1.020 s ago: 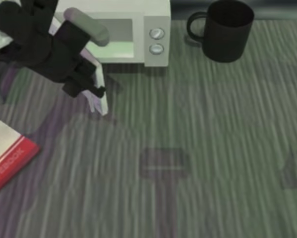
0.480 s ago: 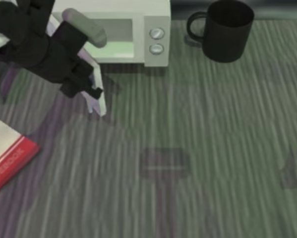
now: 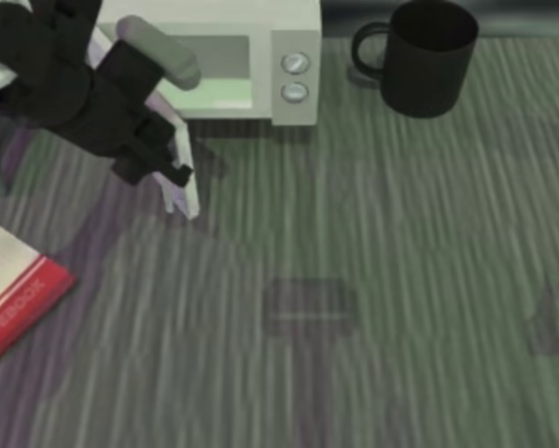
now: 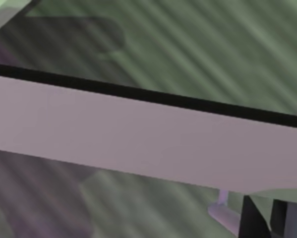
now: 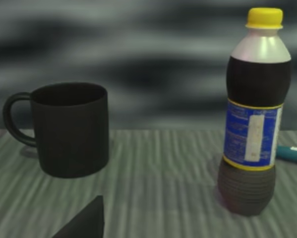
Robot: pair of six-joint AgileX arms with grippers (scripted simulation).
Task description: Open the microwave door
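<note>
Standing at the table's far edge, left of centre in the top view, the microwave shows its pale green cavity, with two silver knobs on the panel at its right end. The door is swung out toward the near side from the cavity's left end, seen almost edge-on as a thin pale strip. My left gripper sits at the top left of that view, its dark fingers at the door's outer edge and touching it; whether the jaws pinch the panel or merely rest against it cannot be told. In the left wrist view the door fills the middle as a broad pale band with a dark line along one side. A black mug stands right of the microwave, apart from it, and a red book lies at the left edge. My right gripper does not show in the top view; its wrist view shows the mug and a cola bottle with a yellow cap, well apart.
</note>
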